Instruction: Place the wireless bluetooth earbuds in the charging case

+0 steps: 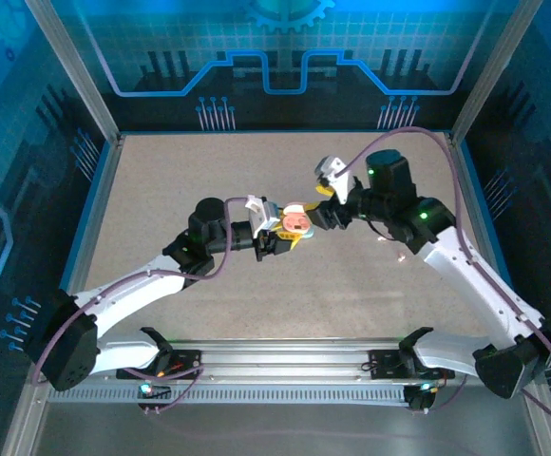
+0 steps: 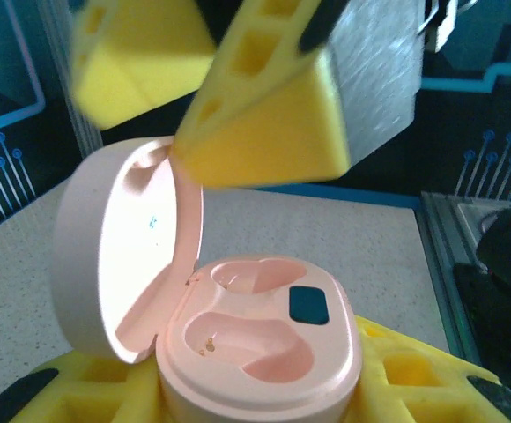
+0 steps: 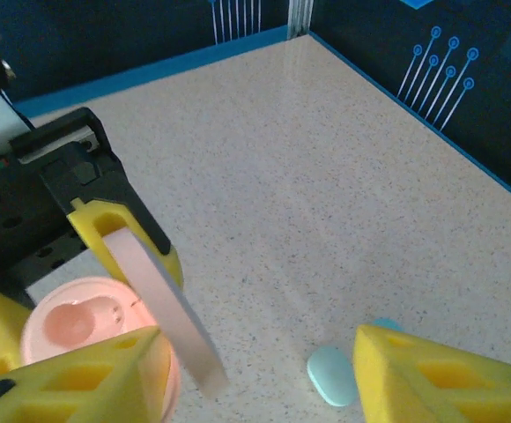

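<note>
The pink charging case (image 2: 264,352) sits between the yellow fingers of my left gripper (image 2: 255,392), which is shut on its base. Its lid (image 2: 123,247) stands open to the left, and both wells are empty. From above, the case (image 1: 296,221) hangs over the middle of the table with the left gripper (image 1: 288,230) on it. My right gripper (image 1: 318,207) hovers just beside and above it. That gripper (image 3: 257,344) is open, its left finger next to the lid's edge (image 3: 163,322). A small pale blue piece (image 3: 335,374) lies on the table below, with a second blue piece (image 3: 383,324) peeking from behind the right finger.
The speckled table (image 1: 209,313) is walled by blue panels (image 1: 285,57), with a metal rail (image 1: 285,356) along the near edge. The right gripper's yellow fingers (image 2: 264,115) hang close over the case in the left wrist view.
</note>
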Robot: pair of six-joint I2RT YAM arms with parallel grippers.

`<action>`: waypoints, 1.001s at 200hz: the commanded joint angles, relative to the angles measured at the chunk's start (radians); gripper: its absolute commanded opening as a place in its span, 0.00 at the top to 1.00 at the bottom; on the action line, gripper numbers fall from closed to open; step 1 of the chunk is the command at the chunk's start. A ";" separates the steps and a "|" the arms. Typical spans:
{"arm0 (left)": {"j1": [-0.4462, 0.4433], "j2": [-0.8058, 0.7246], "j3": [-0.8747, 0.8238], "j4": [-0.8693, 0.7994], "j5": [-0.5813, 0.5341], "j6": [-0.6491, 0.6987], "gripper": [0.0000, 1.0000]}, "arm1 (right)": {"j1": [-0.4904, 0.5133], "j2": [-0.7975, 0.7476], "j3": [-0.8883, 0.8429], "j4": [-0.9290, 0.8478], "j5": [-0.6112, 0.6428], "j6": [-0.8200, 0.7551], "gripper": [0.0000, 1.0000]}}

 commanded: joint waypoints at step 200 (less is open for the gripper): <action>-0.009 -0.026 -0.054 0.143 -0.068 -0.071 0.68 | -0.618 0.368 -0.221 -0.174 0.183 0.617 0.52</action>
